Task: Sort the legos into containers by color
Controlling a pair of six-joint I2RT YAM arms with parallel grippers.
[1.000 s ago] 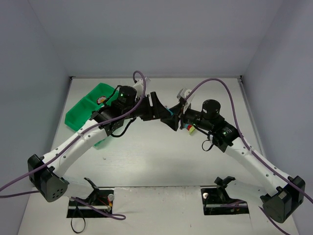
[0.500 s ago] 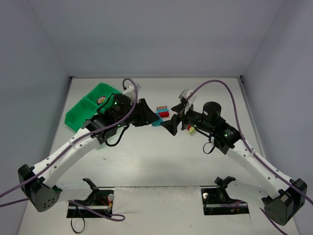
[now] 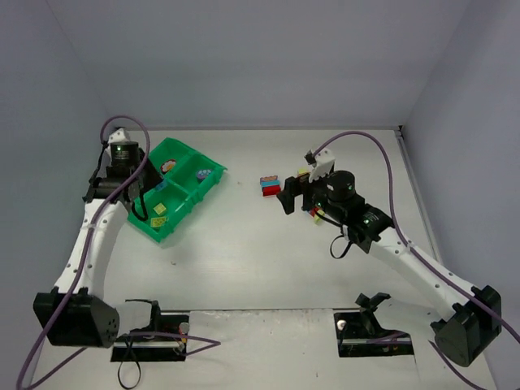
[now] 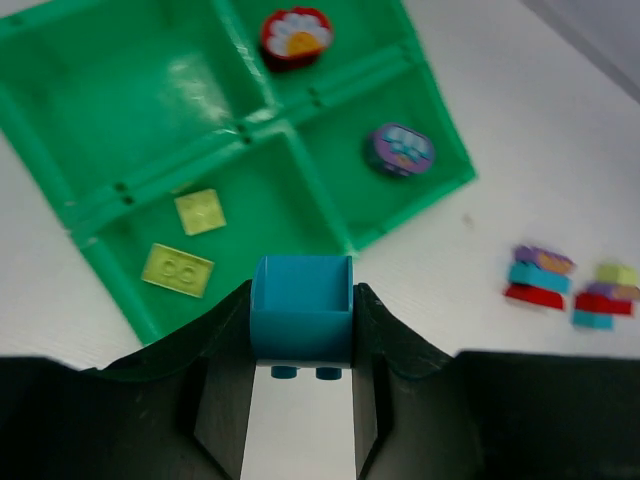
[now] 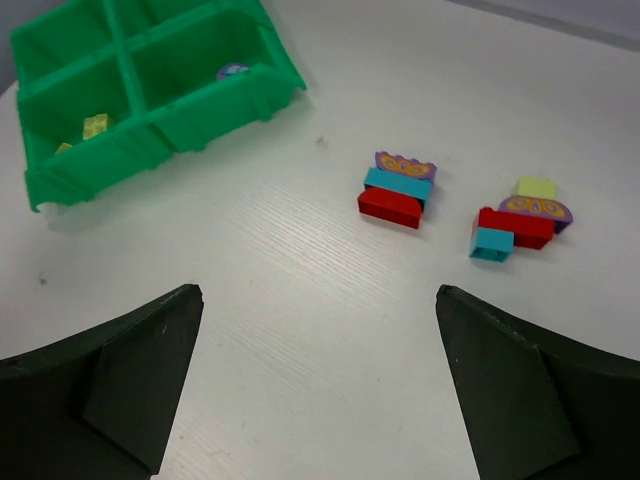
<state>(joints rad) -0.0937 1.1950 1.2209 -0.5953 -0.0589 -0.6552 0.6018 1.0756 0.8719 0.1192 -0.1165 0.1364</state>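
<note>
**A:** Where is the cyan brick (image 4: 301,318)?

**B:** Clamped in the left gripper (image 4: 301,295), with a finger pressed to each side. The left wrist view shows it best. There it hangs in front of the near wall of the green tray (image 4: 305,190). In the top view the left arm (image 3: 89,236) covers most of it.

**A:** And inside the tray?

**B:** The left wrist view shows most. A red piece (image 4: 296,35) with a white flower lies in one far compartment. A purple piece (image 4: 400,150) lies in the compartment on the right. A square yellow-green plate (image 4: 199,211) and a longer yellow-green plate (image 4: 177,270) share the near compartment, apart from each other. The right wrist view sees the tray from the side, so its walls hide all but a bit of purple and a bit of yellow-green.

**A:** Which bricks are loose?

**B:** Two groups on the table (image 3: 244,260), well apart from the tray. The right wrist view shows them best. The first stack (image 5: 398,188) has purple, cyan and red pressed together. Just beside it, the second cluster (image 5: 518,222) has yellow-green, purple and red, with a small cyan brick touching the red. In the top view the right arm (image 3: 390,244) partly hides that second cluster.

**A:** And the right gripper (image 5: 318,300)?

**B:** Its fingers are spread wide with nothing between them. It hangs over bare table on the near side of both groups.
</note>
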